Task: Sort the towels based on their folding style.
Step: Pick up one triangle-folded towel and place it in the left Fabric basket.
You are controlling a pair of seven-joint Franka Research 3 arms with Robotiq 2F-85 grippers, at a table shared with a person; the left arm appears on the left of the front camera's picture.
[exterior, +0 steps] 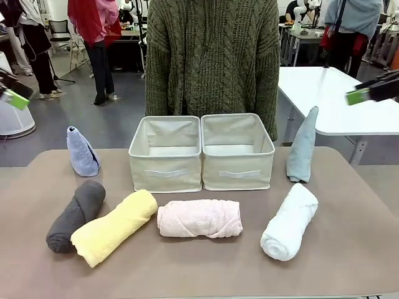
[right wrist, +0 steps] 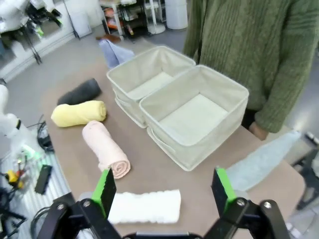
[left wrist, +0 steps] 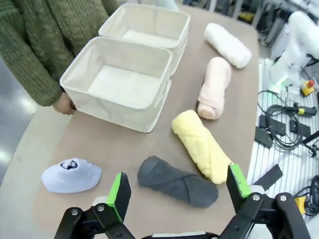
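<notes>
FRONT VIEW: Sorting not yet begun, by the look of it, with all six towels out on the table (exterior: 206,277) and neither bin holding anything. Four rolls lying along the near side: dark grey roll (exterior: 75,215) just beside yellow roll (exterior: 115,227), then pink roll (exterior: 199,218) and, apart at the right, white roll (exterior: 288,221). Two cones standing farther back: light blue cone (exterior: 81,151) left of the bins, pale teal cone (exterior: 303,146) right of them. Left bin (exterior: 165,177) and right bin (exterior: 240,177) pressed side by side at the middle, a person (exterior: 212,56) in a green sweater just behind. Left gripper (exterior: 12,90) and right gripper (exterior: 371,90) raised at opposite edges, cut off by the frame, spread hard to judge here.

LEFT WRIST VIEW: Left gripper (left wrist: 178,185) spread to its widest, holding nothing, raised off to the side of the dark grey roll (left wrist: 164,177). Likely the first pick; calls for a move across and down, one finger either side of the roll's width, without nudging the yellow roll alongside. Person's hand (left wrist: 65,104) half hidden behind the left bin's corner.

RIGHT WRIST VIEW: Right gripper (right wrist: 164,191) equally wide and empty, above the white roll (right wrist: 144,206), itself partly masked by a finger. Pale teal cone's base behind the other finger; light blue cone partly hidden past the far bin. No sign anywhere of the bin meant for rolls or for cones.
</notes>
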